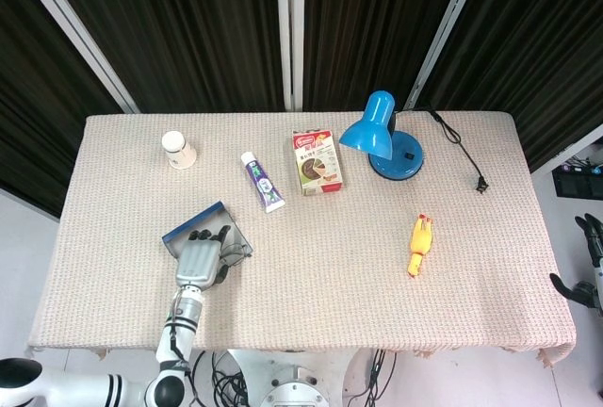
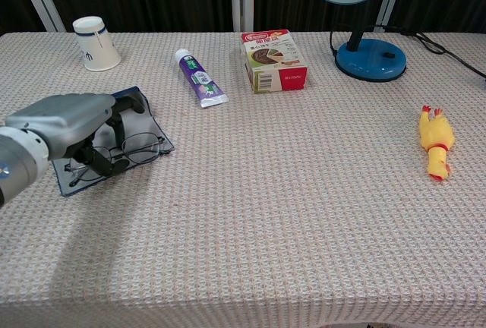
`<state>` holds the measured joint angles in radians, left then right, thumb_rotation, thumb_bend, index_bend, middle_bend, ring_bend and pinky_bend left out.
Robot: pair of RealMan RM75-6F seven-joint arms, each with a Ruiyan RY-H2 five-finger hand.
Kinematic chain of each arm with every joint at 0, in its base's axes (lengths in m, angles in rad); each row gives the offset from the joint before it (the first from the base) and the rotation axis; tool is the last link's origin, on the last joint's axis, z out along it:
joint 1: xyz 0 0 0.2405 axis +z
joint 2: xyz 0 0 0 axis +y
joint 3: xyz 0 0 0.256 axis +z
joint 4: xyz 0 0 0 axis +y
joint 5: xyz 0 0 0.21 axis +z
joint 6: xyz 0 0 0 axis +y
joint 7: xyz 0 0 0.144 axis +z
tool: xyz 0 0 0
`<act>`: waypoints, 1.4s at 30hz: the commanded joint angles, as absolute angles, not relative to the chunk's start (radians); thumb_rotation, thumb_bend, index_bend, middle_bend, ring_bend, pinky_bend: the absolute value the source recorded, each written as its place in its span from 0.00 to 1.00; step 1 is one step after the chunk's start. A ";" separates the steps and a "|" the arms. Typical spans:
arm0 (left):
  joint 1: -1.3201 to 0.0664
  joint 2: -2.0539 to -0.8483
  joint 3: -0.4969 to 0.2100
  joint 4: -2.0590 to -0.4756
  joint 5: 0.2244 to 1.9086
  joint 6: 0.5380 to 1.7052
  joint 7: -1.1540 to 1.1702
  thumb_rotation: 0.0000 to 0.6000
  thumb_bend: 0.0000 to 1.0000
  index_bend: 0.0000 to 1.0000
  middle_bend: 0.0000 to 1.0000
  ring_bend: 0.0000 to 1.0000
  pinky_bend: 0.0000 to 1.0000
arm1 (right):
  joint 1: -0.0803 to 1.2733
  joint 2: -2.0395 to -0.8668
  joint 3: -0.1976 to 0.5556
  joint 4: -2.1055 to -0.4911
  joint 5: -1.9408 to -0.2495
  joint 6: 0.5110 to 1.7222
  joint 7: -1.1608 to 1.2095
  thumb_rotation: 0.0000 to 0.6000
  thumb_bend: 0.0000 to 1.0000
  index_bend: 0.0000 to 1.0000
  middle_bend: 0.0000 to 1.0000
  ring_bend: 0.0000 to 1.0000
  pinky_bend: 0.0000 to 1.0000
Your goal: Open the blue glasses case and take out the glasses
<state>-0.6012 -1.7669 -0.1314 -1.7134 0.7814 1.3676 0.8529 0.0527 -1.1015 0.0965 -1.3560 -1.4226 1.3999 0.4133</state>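
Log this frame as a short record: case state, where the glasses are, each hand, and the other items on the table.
case: blue glasses case lies open and flat, near the table's left edge
glasses: glasses rest on the open case, not lifted
left hand: left hand over the case, fingers curled down at the glasses; grip unclear
right hand: right hand off the table, at the head view's right edge
other items: paper cup, toothpaste tube, snack box, blue desk lamp, yellow rubber chicken

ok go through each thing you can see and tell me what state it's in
glasses case: open, flat on the table
glasses: lying on the case
left hand: fingers curled down over the glasses
paper cup: standing upside down
toothpaste tube: capped, lying flat
lamp: upright, unplugged
rubber chicken: lying flat
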 commanded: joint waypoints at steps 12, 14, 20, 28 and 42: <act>-0.590 -1.771 -0.117 -1.669 0.817 1.349 0.824 1.00 0.37 0.19 0.56 0.32 0.26 | 0.054 -1.104 0.095 -1.361 -1.419 1.392 0.401 1.00 0.18 0.00 0.00 0.00 0.00; -0.589 -1.773 -0.115 -1.659 0.823 1.345 0.818 1.00 0.37 0.20 0.57 0.33 0.27 | 0.054 -1.104 0.095 -1.362 -1.418 1.392 0.399 1.00 0.18 0.00 0.00 0.00 0.00; -0.582 -1.779 -0.107 -1.628 0.853 1.337 0.798 1.00 0.38 0.24 0.66 0.40 0.31 | 0.054 -1.104 0.095 -1.364 -1.416 1.391 0.394 1.00 0.18 0.00 0.00 0.00 0.00; -0.573 -1.784 -0.102 -1.600 0.900 1.328 0.769 1.00 0.38 0.28 0.76 0.51 0.39 | 0.056 -1.106 0.093 -1.362 -1.415 1.384 0.390 1.00 0.18 0.00 0.00 0.00 0.00; -0.558 -1.759 -0.106 -1.647 0.963 1.321 0.731 1.00 0.38 0.32 0.78 0.54 0.42 | 0.053 -1.104 0.094 -1.367 -1.415 1.390 0.387 1.00 0.18 0.00 0.00 0.00 0.00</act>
<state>-0.5597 -1.7622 -0.1044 -1.6414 0.9616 1.3216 0.7345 0.0535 -1.1036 0.0943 -1.3674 -1.4149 1.3900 0.3867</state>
